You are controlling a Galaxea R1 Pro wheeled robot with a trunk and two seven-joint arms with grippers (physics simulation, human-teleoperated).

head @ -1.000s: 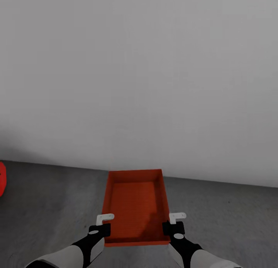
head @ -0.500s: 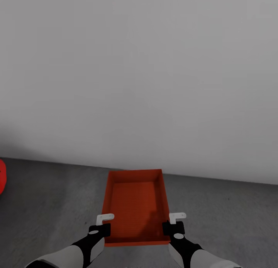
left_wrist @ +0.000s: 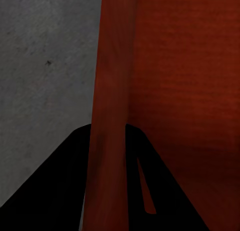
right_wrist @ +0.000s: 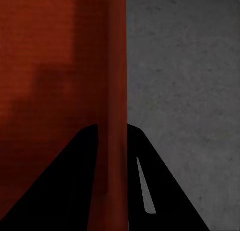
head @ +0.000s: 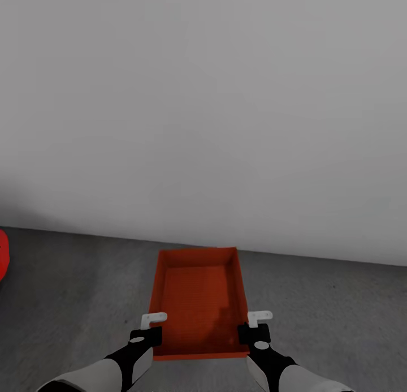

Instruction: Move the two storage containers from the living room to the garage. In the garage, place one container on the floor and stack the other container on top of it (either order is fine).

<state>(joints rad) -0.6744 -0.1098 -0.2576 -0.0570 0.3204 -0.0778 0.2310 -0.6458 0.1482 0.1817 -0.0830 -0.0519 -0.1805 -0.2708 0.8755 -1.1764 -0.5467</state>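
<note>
Head view: one storage container (head: 198, 301) hangs level over the garage floor (head: 68, 290), each side wall pinched for balance. Left wrist view: left jaws (left_wrist: 109, 141) clamp that wall. Right wrist view: right jaws (right_wrist: 111, 141) likewise.

A plain grey wall (head: 203, 98) and a red object (head: 3, 255) at its foot

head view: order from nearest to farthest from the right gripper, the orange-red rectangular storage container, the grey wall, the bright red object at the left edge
1. Orange-red rectangular storage container: the right gripper is clamped on its right side wall.
2. Grey wall: straight ahead, beyond the container's far end.
3. Bright red object: far off at the left edge, past the left gripper.
</note>
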